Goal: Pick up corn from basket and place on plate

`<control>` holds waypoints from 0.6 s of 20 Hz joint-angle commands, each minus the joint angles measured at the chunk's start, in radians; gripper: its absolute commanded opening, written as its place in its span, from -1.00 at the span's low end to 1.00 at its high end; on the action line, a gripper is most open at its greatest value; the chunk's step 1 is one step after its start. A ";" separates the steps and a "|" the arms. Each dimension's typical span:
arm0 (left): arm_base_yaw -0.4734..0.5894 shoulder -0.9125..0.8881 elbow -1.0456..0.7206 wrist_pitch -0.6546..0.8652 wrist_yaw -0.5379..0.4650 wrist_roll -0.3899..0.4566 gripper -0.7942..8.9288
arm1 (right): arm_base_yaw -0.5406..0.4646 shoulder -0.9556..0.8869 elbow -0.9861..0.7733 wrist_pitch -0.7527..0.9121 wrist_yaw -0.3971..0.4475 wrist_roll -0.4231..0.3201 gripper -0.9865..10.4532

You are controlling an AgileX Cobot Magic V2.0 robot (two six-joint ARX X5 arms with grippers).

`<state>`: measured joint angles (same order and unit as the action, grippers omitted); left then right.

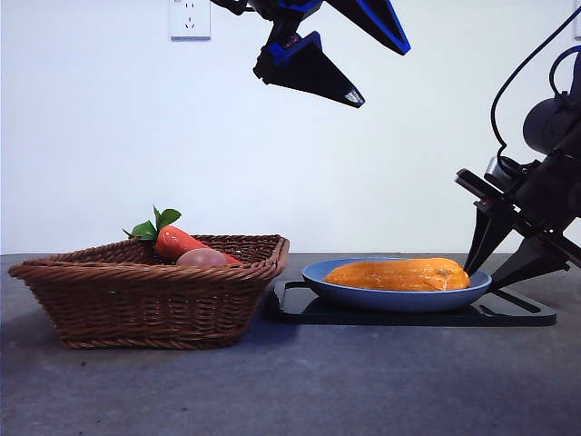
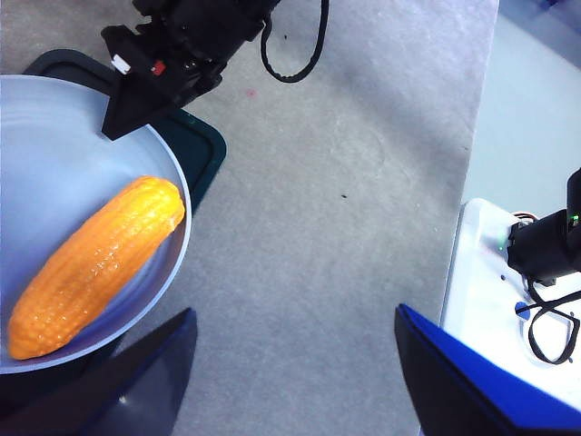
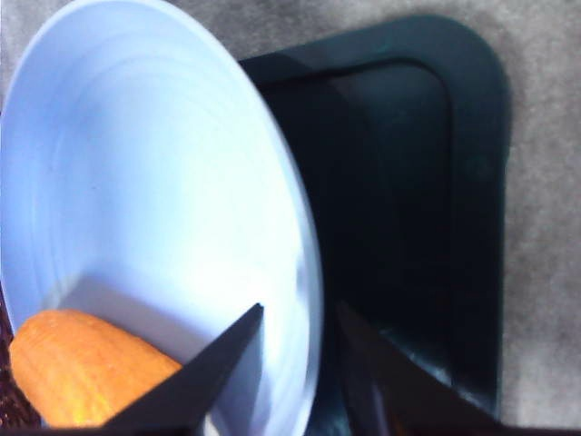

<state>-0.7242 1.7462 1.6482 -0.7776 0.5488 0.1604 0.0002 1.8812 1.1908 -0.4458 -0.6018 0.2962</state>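
The orange-yellow corn (image 1: 399,274) lies lengthwise in the light blue plate (image 1: 363,291), free of both grippers. From the left wrist, the corn (image 2: 91,268) rests near the plate's rim (image 2: 172,163). My left gripper (image 1: 383,73) hangs high above the plate, open and empty. My right gripper (image 1: 481,277) sits low at the plate's right edge, open, its jaws on either side of the rim (image 3: 313,272) beside the end of the corn (image 3: 82,368). The wicker basket (image 1: 145,304) stands to the left.
The plate rests on a flat black tray (image 1: 508,316). In the basket lie a red-orange carrot with green leaves (image 1: 177,241) and a tan-pink egg (image 1: 201,258). The left wrist view shows a white base unit (image 2: 499,300) past the grey tabletop's edge.
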 commanded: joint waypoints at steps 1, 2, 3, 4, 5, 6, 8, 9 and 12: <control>-0.007 0.004 0.029 0.005 0.000 0.007 -0.11 | -0.005 0.000 0.025 -0.009 0.000 0.007 -0.54; -0.007 0.004 0.029 0.005 0.000 0.007 -0.11 | -0.011 -0.014 0.027 -0.022 0.002 0.006 -0.52; -0.007 0.004 0.029 0.005 0.000 0.007 -0.11 | -0.020 -0.037 0.029 -0.037 0.001 -0.001 -0.51; -0.007 0.004 0.029 0.005 0.000 0.007 -0.11 | -0.030 -0.066 0.029 -0.055 0.007 -0.014 -0.51; -0.006 0.004 0.029 0.005 0.000 0.008 -0.11 | -0.038 -0.096 0.029 -0.079 0.022 -0.026 -0.51; -0.003 0.004 0.029 0.005 0.000 0.008 -0.11 | -0.045 -0.135 0.029 -0.114 0.046 -0.050 -0.51; -0.002 0.004 0.029 0.003 0.000 0.007 -0.11 | -0.048 -0.211 0.029 -0.188 0.058 -0.095 -0.51; -0.002 0.004 0.029 0.003 0.000 0.007 -0.11 | -0.048 -0.254 0.029 -0.229 0.056 -0.119 -0.51; -0.002 0.004 0.029 -0.002 0.000 0.007 -0.11 | -0.012 -0.395 0.028 -0.370 0.051 -0.227 -0.51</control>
<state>-0.7204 1.7462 1.6482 -0.7834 0.5488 0.1600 -0.0177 1.4830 1.2018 -0.8127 -0.5468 0.1329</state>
